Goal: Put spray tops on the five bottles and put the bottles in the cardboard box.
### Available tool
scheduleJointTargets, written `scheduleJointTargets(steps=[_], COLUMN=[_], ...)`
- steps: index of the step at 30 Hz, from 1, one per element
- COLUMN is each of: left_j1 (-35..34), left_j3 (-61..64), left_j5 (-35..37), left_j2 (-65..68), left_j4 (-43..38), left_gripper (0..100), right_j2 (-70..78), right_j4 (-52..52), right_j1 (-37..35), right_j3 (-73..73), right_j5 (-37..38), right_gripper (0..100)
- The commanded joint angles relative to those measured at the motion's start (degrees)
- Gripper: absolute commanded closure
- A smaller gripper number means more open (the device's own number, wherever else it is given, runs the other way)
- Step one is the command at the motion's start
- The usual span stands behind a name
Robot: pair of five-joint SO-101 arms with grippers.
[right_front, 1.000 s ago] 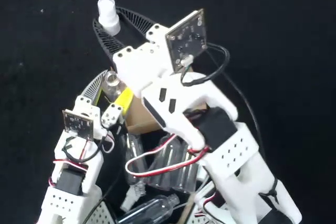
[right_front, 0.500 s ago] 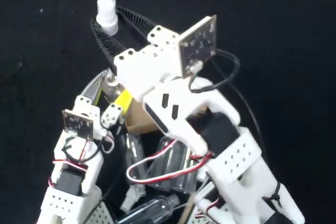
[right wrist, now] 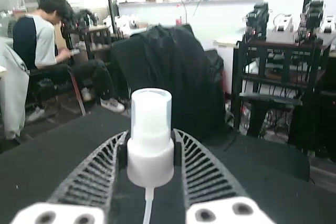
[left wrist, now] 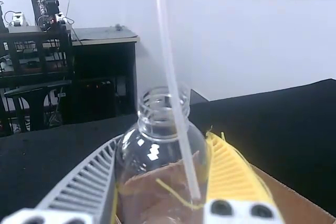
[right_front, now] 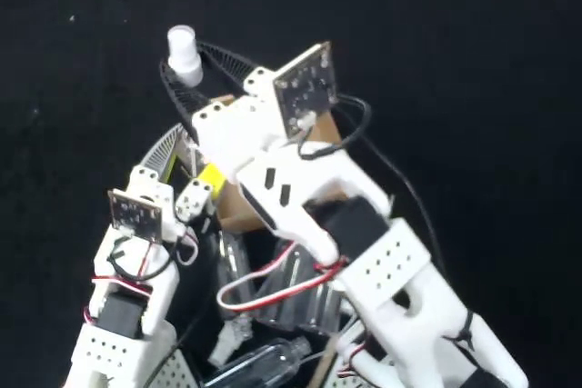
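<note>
Lowered since a second ago, the white plastic spray top (right wrist: 150, 135) is pinched in the right claw (right_front: 186, 74). Its thin dip tube (left wrist: 170, 66) seems threaded into the clear plastic bottle (left wrist: 157, 156) just below, which the left claw (left wrist: 164, 145) clamps upright over the brown cardboard box (right_front: 238, 211). Seating the top looks next.

The spray top (right wrist: 150, 129) is white, its tube (left wrist: 170, 77) translucent white. The bottle (left wrist: 157, 177) is clear and colourless. The right gripper (right wrist: 150, 139) has 2 dark ribbed fingers (right wrist: 94, 177). The left gripper (left wrist: 167, 140) has 1 grey ribbed finger (left wrist: 84, 182) and 1 yellow ribbed finger (left wrist: 231, 171). The table (right_front: 491, 88) is black and the cardboard box (right_front: 240, 208) brown. The arms (right_front: 400, 270) are white, with red-and-white wires (right_front: 264, 274).
</note>
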Motion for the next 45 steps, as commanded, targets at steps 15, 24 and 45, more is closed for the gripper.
scheduleJointTargets(steps=[15, 24, 45], left_j1=[0.5, 0.5, 0.3], left_j3=[1.3, 1.3, 1.3], left_j5=[0.4, 0.4, 0.4], left_j2=[-0.8, -0.8, -0.8], left_j4=[0.2, 0.2, 0.2], left_gripper=[97, 97, 97], right_j2=[-4.0, -2.4, -3.2], right_j4=[-3.5, -4.7, -3.8], right_j1=[1.5, 2.0, -0.6], right_j3=[-7.3, -7.3, 3.9], right_j5=[-0.2, -0.2, -0.2], right_gripper=[98.7, 98.7, 98.7])
